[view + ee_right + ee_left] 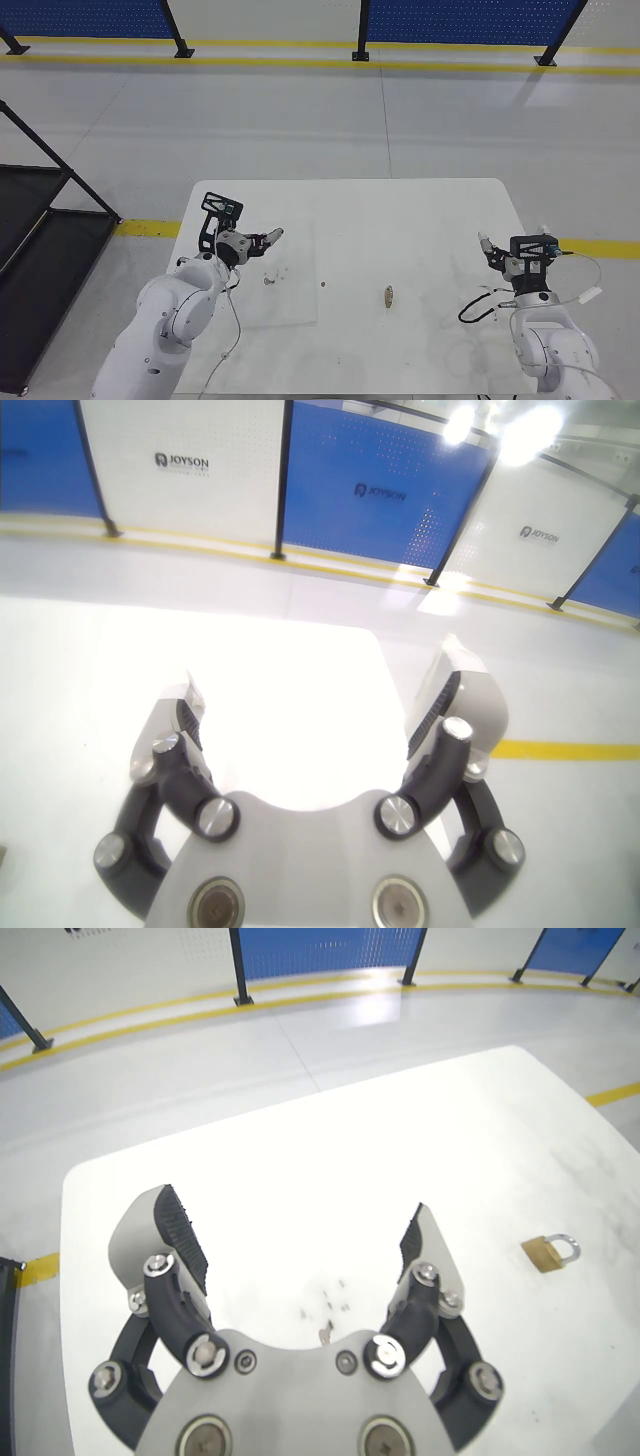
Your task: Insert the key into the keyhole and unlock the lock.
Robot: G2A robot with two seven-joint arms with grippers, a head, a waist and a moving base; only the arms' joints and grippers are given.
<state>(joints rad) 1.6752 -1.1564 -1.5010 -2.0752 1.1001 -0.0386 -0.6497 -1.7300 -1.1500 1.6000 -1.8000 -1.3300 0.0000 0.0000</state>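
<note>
Left gripper (294, 1223) jaws wide, empty, over the table (350, 1128). The key (326, 1332) lies below it, partly hidden by its palm plate. Left wrist view resolves the lock (550, 1253): brass body, silver shackle, lying flat. Top view puts it mid-table. Right gripper (320, 685) wide, empty, at the right edge.

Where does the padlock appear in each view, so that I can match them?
Top view: the padlock lies on the white table, between the two arms.
Left wrist view: flat on the table, beyond the open left end effector, to one side.
Right wrist view: a tan sliver at the edge may be it; cannot tell.
Shared landmark: the white table.
</note>
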